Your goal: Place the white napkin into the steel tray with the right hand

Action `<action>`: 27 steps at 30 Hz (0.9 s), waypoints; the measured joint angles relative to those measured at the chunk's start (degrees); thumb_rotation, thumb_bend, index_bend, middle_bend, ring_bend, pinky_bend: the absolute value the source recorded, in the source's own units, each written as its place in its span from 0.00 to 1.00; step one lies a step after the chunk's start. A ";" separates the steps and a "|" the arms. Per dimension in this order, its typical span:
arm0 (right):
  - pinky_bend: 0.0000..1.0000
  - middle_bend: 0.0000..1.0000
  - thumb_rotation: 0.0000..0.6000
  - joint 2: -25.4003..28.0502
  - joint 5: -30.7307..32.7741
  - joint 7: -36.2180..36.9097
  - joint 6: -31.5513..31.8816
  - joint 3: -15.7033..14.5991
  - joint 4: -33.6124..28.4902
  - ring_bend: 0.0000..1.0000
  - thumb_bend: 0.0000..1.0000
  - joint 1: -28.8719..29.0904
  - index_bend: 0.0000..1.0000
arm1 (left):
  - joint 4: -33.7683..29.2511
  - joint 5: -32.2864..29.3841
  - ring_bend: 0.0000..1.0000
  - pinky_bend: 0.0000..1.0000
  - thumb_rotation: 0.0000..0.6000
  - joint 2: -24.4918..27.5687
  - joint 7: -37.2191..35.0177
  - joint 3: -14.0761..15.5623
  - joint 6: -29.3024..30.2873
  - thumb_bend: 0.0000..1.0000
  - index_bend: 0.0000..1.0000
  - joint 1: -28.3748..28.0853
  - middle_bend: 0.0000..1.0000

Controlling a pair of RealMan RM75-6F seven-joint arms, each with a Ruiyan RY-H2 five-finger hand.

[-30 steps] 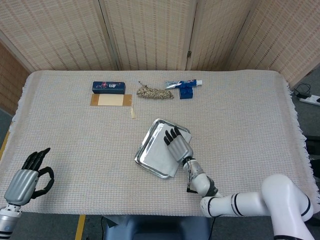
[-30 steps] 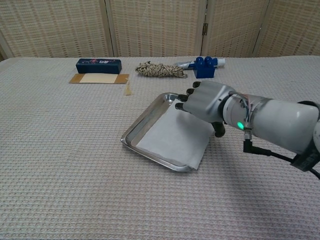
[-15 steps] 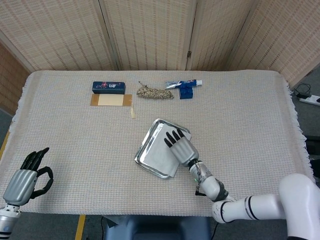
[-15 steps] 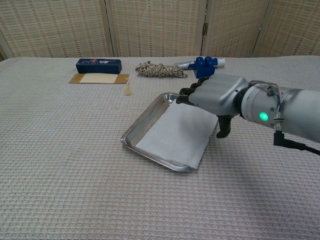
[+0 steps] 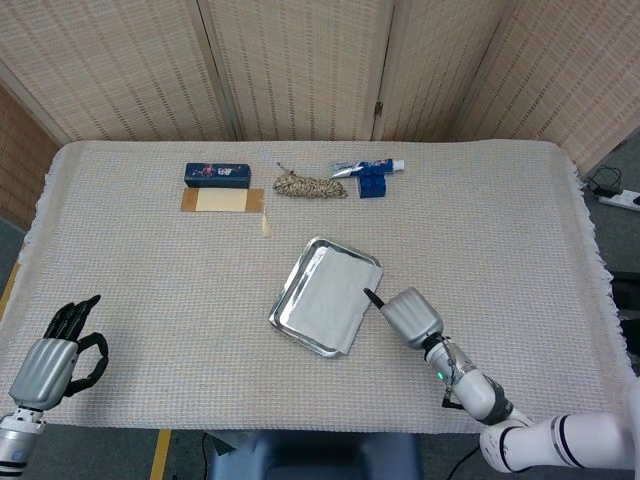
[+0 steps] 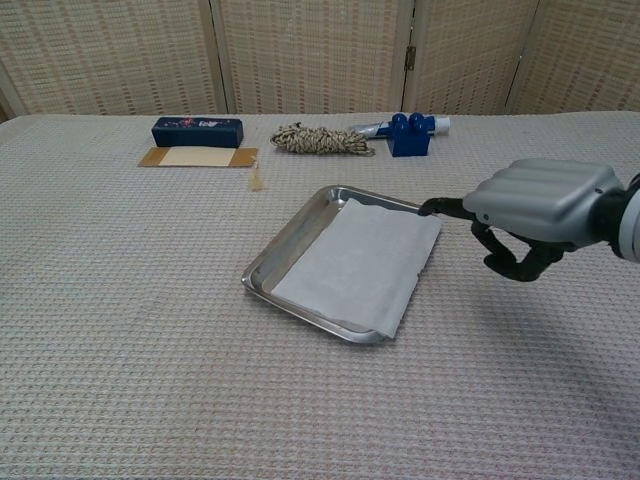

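We saw the white napkin lying in the steel tray with its right side up over the rim, near the middle of the table. Its long axis ran the same way as the long side of the tray, from the far right corner down to the near left in the head view. Its near right corner hung a little over the tray rim. The tray itself sat turned at an angle to the table edges. The right hand was just beside the tray on its right side, held above the cloth, and it held nothing. Most of its fingers were curled under the palm, and one dark fingertip pointed toward the far right edge of the napkin; we could not tell if it touched. The left hand was well apart, at the near left corner of the table, with its fingers loosely apart and nothing in them. At the far side of the table stood a dark blue box with a brown card just in front of it, then a coil of rope, and a blue object beside a tube.
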 measured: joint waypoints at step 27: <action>1.00 1.00 1.00 -7.59 17.40 -3.14 -6.21 0.68 6.46 1.00 0.86 7.57 0.00 | 0.14 -0.46 0.00 0.00 1.00 0.26 -0.99 -0.20 -0.20 0.54 0.00 0.04 0.00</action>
